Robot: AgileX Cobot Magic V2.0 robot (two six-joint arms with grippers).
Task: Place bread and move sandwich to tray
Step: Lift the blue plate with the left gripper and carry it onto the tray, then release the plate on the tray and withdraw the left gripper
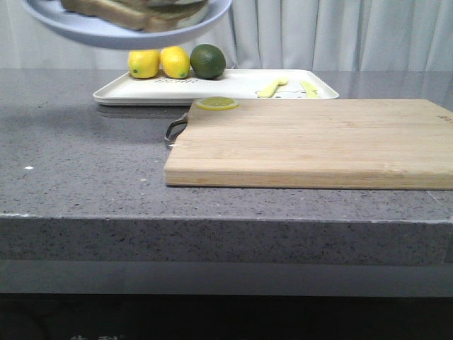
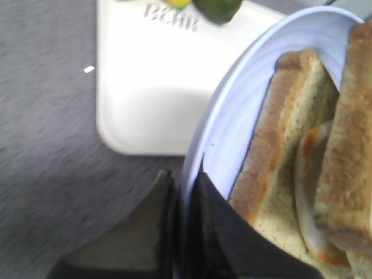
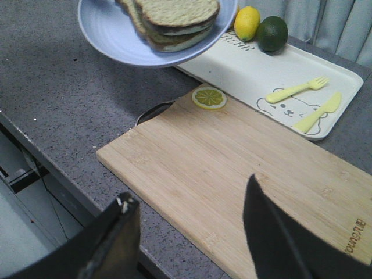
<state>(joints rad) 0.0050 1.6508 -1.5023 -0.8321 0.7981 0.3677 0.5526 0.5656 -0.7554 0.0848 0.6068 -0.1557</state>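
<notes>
Left pincer (image 2: 183, 221) clamps the blue plate's (image 2: 232, 116) rim, sandwich (image 2: 290, 192) just beside it.

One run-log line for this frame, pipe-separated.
left gripper: shut on light blue plate rim, plate airborne | sandwich: on plate | right gripper: open, empty, over cutting board | tray: no sandwich yet

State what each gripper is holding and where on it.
The left gripper pinches the light blue plate by its rim, lifted above the counter with the sandwich on it. The right gripper is open, holding nothing.

Tray (image 1: 233, 86) behind cutting board (image 1: 318, 145)
</notes>
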